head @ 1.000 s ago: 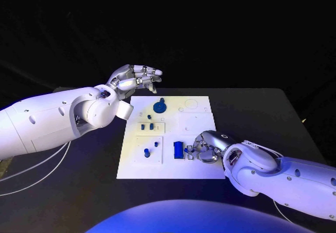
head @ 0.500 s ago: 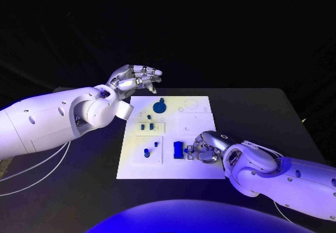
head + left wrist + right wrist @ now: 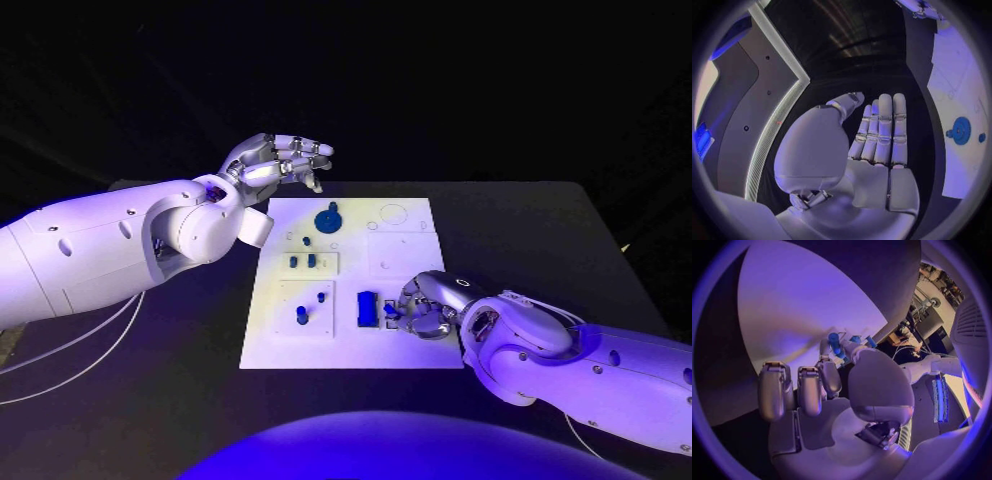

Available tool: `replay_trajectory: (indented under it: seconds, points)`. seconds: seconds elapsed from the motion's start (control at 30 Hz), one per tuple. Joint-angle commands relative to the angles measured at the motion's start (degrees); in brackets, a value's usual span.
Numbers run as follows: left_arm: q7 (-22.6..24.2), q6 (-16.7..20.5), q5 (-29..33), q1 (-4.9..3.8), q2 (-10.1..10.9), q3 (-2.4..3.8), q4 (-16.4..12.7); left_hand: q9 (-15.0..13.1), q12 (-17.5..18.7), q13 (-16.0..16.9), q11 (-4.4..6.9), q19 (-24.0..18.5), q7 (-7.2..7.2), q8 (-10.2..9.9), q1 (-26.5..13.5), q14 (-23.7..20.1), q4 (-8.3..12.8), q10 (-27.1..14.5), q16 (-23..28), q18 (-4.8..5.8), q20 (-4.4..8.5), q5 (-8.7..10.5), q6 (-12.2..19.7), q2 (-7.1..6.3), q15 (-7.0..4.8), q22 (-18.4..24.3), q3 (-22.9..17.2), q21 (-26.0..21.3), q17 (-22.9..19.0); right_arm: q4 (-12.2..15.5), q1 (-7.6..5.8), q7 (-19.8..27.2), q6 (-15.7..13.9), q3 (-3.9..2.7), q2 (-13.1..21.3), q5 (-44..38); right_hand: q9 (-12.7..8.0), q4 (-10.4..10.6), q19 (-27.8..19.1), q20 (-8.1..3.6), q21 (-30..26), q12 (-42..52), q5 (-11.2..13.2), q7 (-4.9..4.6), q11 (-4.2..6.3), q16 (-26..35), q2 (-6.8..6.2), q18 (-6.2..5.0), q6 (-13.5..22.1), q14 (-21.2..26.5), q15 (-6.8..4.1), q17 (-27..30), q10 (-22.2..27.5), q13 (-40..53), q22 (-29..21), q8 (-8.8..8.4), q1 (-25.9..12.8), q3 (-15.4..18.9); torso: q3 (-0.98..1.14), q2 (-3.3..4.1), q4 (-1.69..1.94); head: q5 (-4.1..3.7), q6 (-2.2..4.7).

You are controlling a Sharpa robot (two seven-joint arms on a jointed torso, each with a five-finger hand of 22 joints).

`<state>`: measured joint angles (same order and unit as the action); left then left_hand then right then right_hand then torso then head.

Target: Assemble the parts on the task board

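A white task board [image 3: 411, 345] lies in the middle of a black desk [image 3: 577, 230]. The left robot hand [image 3: 277, 160] is raised off the board's 11 o'clock corner, released and holding nothing, its fingers straight and side by side in the left wrist view [image 3: 882, 132]. The right robot hand [image 3: 423, 308] is held above the board near its 5 o'clock corner, fingers curled in around a small blue part [image 3: 835, 343]; whether it truly grasps the part cannot be told. A blue block [image 3: 366, 307] stands just beside that hand, at its 9 o'clock. A round blue gear [image 3: 329, 220] sits at the board's 12 o'clock end. Small blue pegs [image 3: 302, 260] stand near the board's centre-left, and another blue peg [image 3: 302, 315] at 8 o'clock.
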<state>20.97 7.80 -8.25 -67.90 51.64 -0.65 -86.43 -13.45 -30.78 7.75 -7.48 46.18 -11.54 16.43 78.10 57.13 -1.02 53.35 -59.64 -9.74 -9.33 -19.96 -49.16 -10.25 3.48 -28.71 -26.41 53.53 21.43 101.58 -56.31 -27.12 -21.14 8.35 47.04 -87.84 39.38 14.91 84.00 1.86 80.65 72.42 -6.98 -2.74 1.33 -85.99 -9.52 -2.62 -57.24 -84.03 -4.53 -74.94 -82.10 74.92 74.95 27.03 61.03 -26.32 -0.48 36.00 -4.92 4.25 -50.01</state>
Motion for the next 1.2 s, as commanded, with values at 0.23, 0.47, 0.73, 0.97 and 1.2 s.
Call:
replay_trajectory:
  seconds: [0.23, 0.47, 0.73, 0.97, 1.2]
  points:
    - [0.11, -0.96, -0.13, -0.03, -0.07, 0.03, -0.07, -0.07, -0.28, 0.05, -0.09, 0.36, 0.03, -0.34, 0.17, -0.34, -0.26, -0.36, -0.28, -0.75, 0.03, -0.35, 0.51, 0.42, 0.08, 0.06, -0.23, -0.32, -0.06, 0.13, 0.07, 0.48, -0.16, 0.02, 0.0, -0.95, -0.13, 1.65, 3.05, -0.24, 0.13, -0.14, 0.35, -0.34, -0.26, -0.15, 0.63, 0.74, -0.33, -4.16, -0.12, -5.78, -0.25, 2.19, 12.55, -0.23, -1.83, 0.75, 0.02, -0.01, -0.02, 0.01, 0.01]
    - [0.06, -0.97, -0.13, -0.03, -0.06, 0.03, -0.08, -0.08, -0.3, 0.05, -0.1, 0.37, 0.02, -0.34, 0.12, -0.34, -0.35, -0.37, -0.29, -0.75, 0.03, -0.37, 0.5, 0.53, 0.09, 0.07, -0.26, -0.34, -0.07, 0.32, 0.07, 0.78, 0.4, 0.02, -0.04, -0.94, -0.1, 0.81, 3.1, -0.26, 0.29, -0.04, 0.08, -0.19, -0.13, -0.18, 0.16, 0.77, -0.35, -4.18, -0.18, -5.86, -0.33, 2.33, 12.6, -0.2, -0.62, 0.95, 0.01, 0.0, 0.01, 0.03, 0.01]
    - [0.0, -1.0, -0.13, -0.03, -0.07, 0.03, -0.09, -0.08, -0.3, 0.05, -0.1, 0.37, 0.02, -0.34, 0.12, -0.34, -0.35, -0.37, -0.29, -0.75, 0.03, -0.37, 0.5, 0.53, 0.09, 0.07, -0.26, -0.34, -0.07, 0.18, 0.07, 0.35, 0.63, 0.02, -0.29, -0.91, 0.07, -5.33, 3.28, -0.73, 0.87, 0.76, -3.68, 0.36, 0.43, -0.37, 3.2, 0.88, -0.17, -4.29, -0.7, -6.36, -0.91, 3.14, 12.75, -0.1, 7.01, -5.02, 0.0, 0.01, -0.01, -0.13, 0.01]
    - [-0.04, -1.0, -0.13, -0.03, -0.09, 0.03, -0.06, -0.08, -0.3, 0.05, -0.1, 0.37, 0.02, -0.34, 0.12, -0.34, -0.35, -0.37, -0.29, -0.75, 0.03, -0.37, 0.5, 0.53, 0.09, 0.07, -0.26, -0.34, -0.07, 0.03, 0.07, 0.17, 0.65, 0.01, -0.43, -0.85, 0.27, -5.38, 3.35, -0.67, 1.11, 1.12, -5.21, 0.17, 0.26, -0.47, 3.77, 0.93, -0.38, -4.34, -0.58, -6.61, -1.23, 3.5, 12.81, 0.17, 5.15, -6.65, 0.01, -0.02, 0.06, -0.14, 0.01]
    - [-0.09, -0.95, -0.13, -0.03, -0.08, 0.03, -0.06, -0.1, -0.31, 0.04, -0.09, 0.39, 0.03, -0.36, 0.15, -0.36, -0.4, -0.43, -0.28, -0.75, 0.04, -0.4, 0.53, 0.59, 0.09, 0.09, -0.31, -0.37, -0.08, 0.02, 0.06, 0.28, 0.84, 0.01, -0.49, -0.6, 0.36, -4.2, 3.43, -0.63, 1.34, 1.39, -5.34, 0.17, 0.24, -0.54, 3.87, 0.97, -0.66, -4.37, -0.55, -6.77, -1.45, 3.78, 12.87, 0.36, 2.48, -6.78, -0.01, -0.01, 0.03, 0.07, 0.01]
